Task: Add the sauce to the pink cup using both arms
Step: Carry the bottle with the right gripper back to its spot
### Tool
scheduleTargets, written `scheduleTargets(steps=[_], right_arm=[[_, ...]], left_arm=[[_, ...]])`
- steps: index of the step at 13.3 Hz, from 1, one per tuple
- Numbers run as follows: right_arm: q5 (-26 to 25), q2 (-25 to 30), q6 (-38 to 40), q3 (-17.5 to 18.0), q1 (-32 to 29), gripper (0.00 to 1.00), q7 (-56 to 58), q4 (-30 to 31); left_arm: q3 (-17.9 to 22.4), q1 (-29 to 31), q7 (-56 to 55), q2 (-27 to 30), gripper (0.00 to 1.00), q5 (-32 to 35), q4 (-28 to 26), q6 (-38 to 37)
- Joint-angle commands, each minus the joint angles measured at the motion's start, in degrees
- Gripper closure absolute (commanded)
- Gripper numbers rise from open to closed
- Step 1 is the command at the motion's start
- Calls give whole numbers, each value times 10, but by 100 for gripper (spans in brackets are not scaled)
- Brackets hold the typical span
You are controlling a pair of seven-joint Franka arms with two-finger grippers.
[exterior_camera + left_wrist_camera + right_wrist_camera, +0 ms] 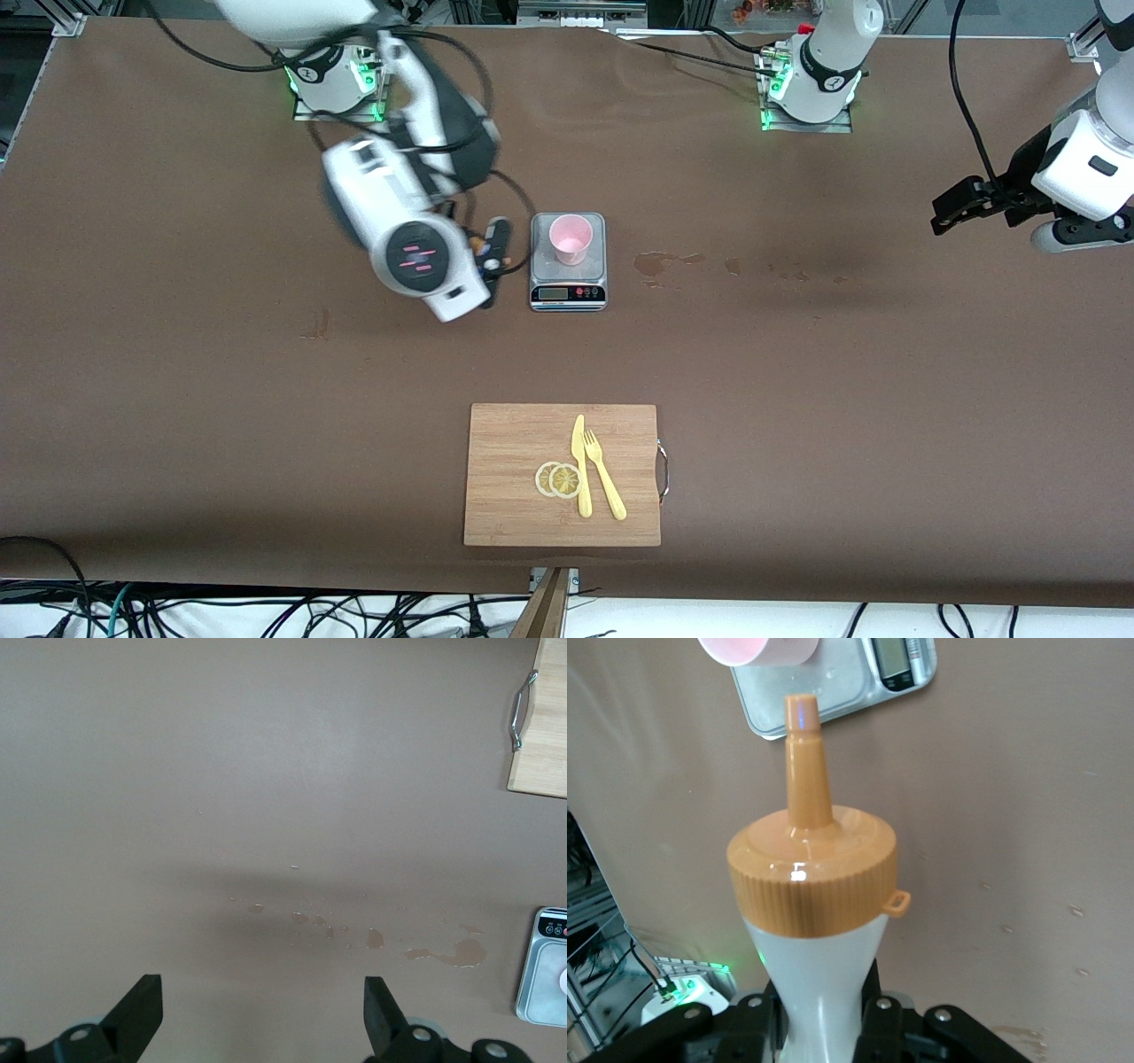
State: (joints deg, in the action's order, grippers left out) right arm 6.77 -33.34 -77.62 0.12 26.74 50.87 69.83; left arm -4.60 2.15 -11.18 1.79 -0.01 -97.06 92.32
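Orange is the colour of the pointy cap on the sauce bottle [811, 904], and the right gripper [819, 1014] is squeezing the bottle's white neck tight between its fingers. In the front view the right gripper [490, 252] is hanging over the table just beside the grey scale [568, 292], on the side toward the right arm's end of the table, and the arm is hiding most of the bottle there. The pink cup [570, 239] is standing upright on the scale, with its open mouth facing up. In the right wrist view the bottle's long shape is pointing nozzle-first toward the pink cup [757, 650], but the tip is not over the mouth; it is sitting over the scale's edge. I think the bottle is moving away from the cup now and the pouring is over. The left gripper [966, 206] is waiting over the table at the left arm's end, well apart from the cup, and its fingers [142, 1014] are standing wide apart with nothing between them. So the right arm is much the nearer one. Nearer the front camera a wooden board [514, 461] is lying with lemon slices [558, 479], a yellow knife [580, 465] and a yellow fork [604, 474] on it.
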Motion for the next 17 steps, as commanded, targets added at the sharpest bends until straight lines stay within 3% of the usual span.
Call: scheduleTargets(steps=[1, 4, 9, 11, 17], right_arm=[[56, 78, -37, 10, -88, 90, 94, 78], [121, 116, -57, 10, -186, 89, 211, 123], [214, 97, -57, 9, -331, 88, 443, 132], [273, 64, -58, 3, -369, 88, 528, 135], [373, -54, -69, -16, -438, 87, 785, 149]], left_arm=[[-1, 0, 5, -7, 0, 1, 14, -8], [-1, 0, 5, -7, 0, 1, 14, -8], [0, 3, 4, -7, 0, 1, 14, -7], [1, 4, 4, -7, 0, 1, 14, -7], [-1, 2, 4, -8, 0, 1, 14, -7]])
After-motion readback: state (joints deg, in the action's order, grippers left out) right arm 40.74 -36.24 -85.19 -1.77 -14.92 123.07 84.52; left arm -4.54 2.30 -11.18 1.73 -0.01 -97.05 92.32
